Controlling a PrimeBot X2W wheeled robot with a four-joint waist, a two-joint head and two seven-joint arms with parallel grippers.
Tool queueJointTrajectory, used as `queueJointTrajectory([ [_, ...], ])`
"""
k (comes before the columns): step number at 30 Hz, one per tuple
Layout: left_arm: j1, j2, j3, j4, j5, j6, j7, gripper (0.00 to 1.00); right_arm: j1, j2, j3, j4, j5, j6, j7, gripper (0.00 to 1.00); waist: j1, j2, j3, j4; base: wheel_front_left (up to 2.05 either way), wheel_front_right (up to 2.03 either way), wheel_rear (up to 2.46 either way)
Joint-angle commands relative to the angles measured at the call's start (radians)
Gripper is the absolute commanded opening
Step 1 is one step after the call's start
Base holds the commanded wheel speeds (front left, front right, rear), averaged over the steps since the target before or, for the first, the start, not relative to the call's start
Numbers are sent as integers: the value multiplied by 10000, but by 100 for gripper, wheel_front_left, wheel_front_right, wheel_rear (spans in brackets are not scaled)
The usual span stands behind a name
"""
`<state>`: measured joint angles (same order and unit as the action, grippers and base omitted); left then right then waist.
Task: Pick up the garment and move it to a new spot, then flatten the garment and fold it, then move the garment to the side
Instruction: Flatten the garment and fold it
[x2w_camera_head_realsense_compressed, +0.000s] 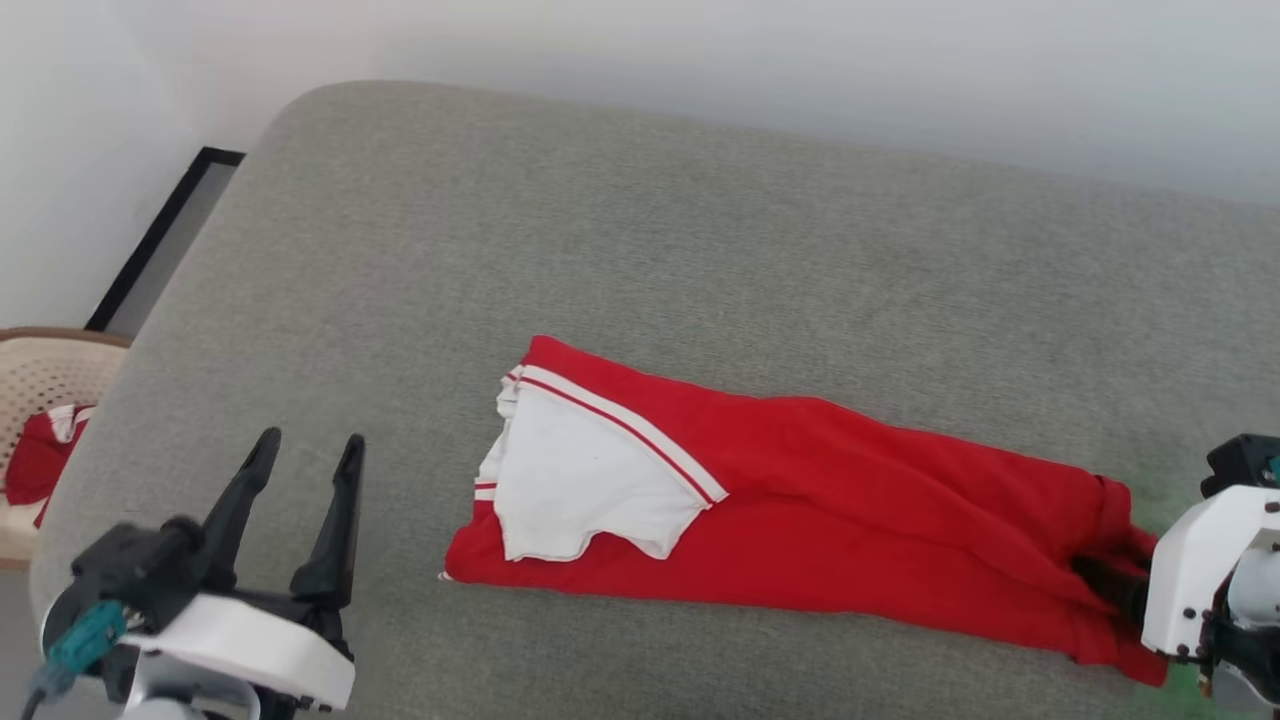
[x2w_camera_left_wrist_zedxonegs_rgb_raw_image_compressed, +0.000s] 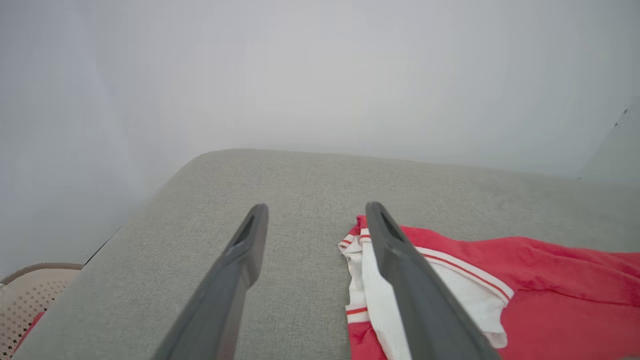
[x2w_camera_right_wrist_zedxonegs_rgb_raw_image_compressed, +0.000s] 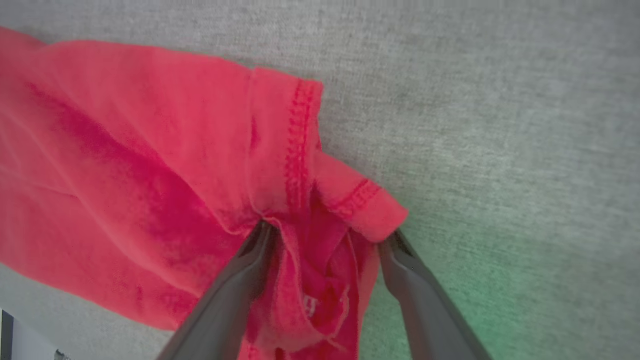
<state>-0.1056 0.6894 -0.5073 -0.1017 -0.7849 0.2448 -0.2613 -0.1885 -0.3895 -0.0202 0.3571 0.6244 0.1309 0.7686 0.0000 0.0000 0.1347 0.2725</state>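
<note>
Grey fabric-covered padded surface (x2w_camera_head_realsense_compressed: 700, 250), rounded corner at upper left of frame. Red garment (x2w_camera_head_realsense_compressed: 860, 500) lies flat on it as a long folded strip, centre to lower right; white sleeve (x2w_camera_head_realsense_compressed: 585, 480) on top at its left end.

The left gripper (x2w_camera_head_realsense_compressed: 310, 445) sits at the lower left of the head view, fingers pointing up and forward, jaws spread wide. The right gripper (x2w_camera_right_wrist_zedxonegs_rgb_raw_image_compressed: 327, 235) sits at the lower right edge, fingers angled toward the robot's left, jaws equally wide.
</note>
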Motion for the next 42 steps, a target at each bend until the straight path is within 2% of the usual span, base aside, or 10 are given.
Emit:
queueJointTrajectory([
  [1, 261, -224, 315, -18, 267, -172, -45, 100, -42, 300, 291, 503, 102, -6, 14, 100, 0, 0, 22, 116, 0, 0, 0],
  [4, 646, -596, 819, 8, 608, -521, -46, 100, -230, 471, 544, 1126, 346, -2, 194, 100, 0, 0, 6, 193, 0, 0, 0],
  [5, 750, -736, 975, 28, 700, -622, -44, 100, -276, 529, 666, 1336, 422, -2, 348, 91, 0, 0, -7, 215, 0, 0, 0],
  [6, 856, -823, 1102, 58, 848, -751, -45, 100, -327, 588, 867, 1384, 554, 5, 455, 31, 0, 0, -19, 237, 0, 0, 0],
  [7, 932, -917, 1206, 70, 973, -868, -45, 100, -389, 654, 955, 1441, 745, 34, 549, 0, 0, 0, -30, 256, 0, 0, 0],
  [17, 1546, -2111, 2182, 343, 1493, -1820, -46, 100, -909, 281, 571, 1147, 2107, 19, 693, 0, 0, 0, -255, 161, 0, 0, 0],
  [24, 1824, -2942, 2785, 551, 2028, -2550, -46, 100, -941, -616, -251, 1340, 2076, -7, 320, 0, 0, 0, -422, -319, 0, 0, 0],
  [35, 1784, -3742, 3219, 664, 2685, -3081, -47, 100, -1382, -2052, -1579, 2673, 1089, -5, -368, 0, 0, 0, -471, -1065, 0, 0, 0],
  [39, 1817, -3910, 3371, 703, 2772, -3217, -47, 100, -1619, -1987, -1499, 2592, 974, -5, -151, 0, 0, 0, -482, -1296, 0, 0, 0],
  [42, 1847, -4006, 3455, 706, 2849, -3292, -47, 100, -1473, -1821, -1259, 1778, 1321, -5, 188, 0, 0, 0, -504, -1408, 0, 0, 0],
])
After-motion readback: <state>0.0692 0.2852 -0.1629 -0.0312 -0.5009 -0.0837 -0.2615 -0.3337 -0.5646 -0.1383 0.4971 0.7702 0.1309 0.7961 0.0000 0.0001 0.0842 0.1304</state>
